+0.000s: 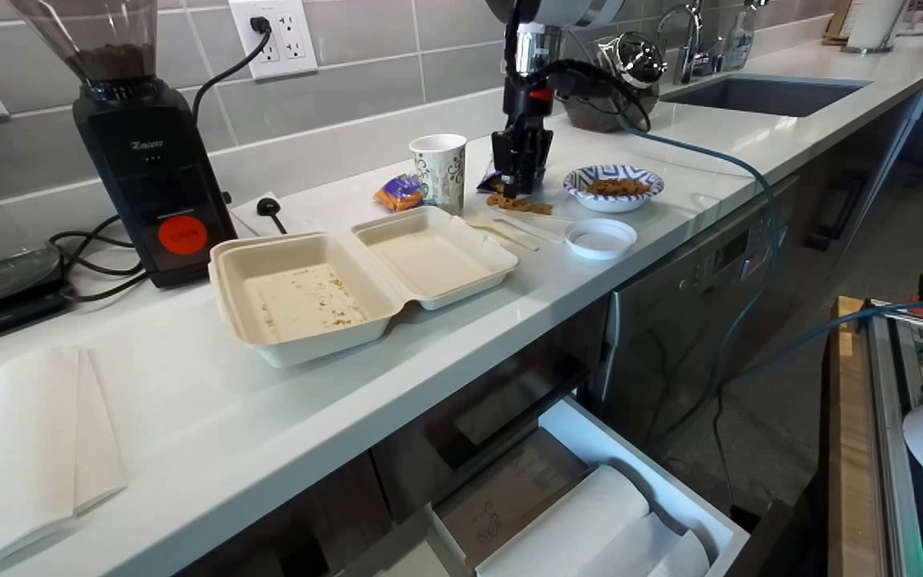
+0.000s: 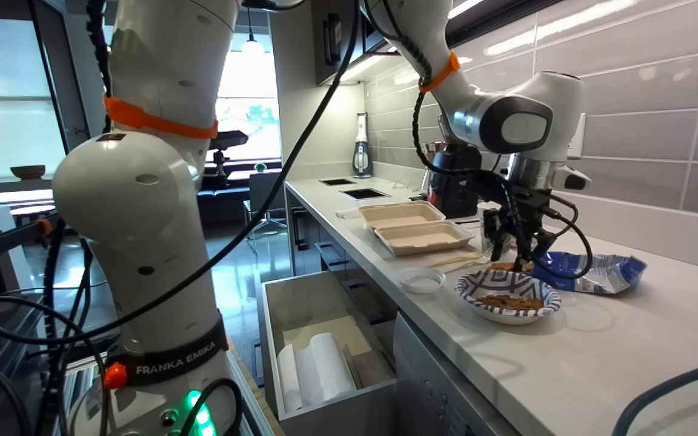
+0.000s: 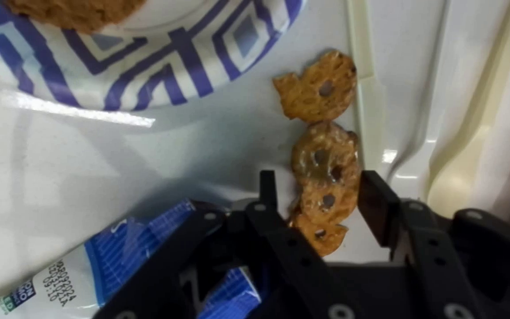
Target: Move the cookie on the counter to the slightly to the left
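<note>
The cookie (image 3: 326, 195), a brown strip of thin, joined or overlapping pieces with holes, lies flat on the pale counter (image 1: 181, 409). It also shows in both exterior views, low beside the fingertips (image 1: 519, 205) and, in the second, partly hidden behind the bowl (image 2: 502, 266). My gripper (image 3: 316, 186) points down over it and is open. In the wrist view one finger stands left of the cookie with a gap. The other is close at its right edge; I cannot tell if it touches. The gripper also shows in the exterior views (image 1: 521, 183) (image 2: 521, 257).
A patterned bowl (image 1: 612, 200) with brown food, a small white dish (image 1: 600, 239) and pale plastic cutlery (image 3: 463, 155) lie around the cookie. A blue packet (image 3: 126, 257) lies beside the gripper. A paper cup (image 1: 440, 172) and open takeout box (image 1: 309, 296) stand nearby. A drawer (image 2: 325, 393) is open below.
</note>
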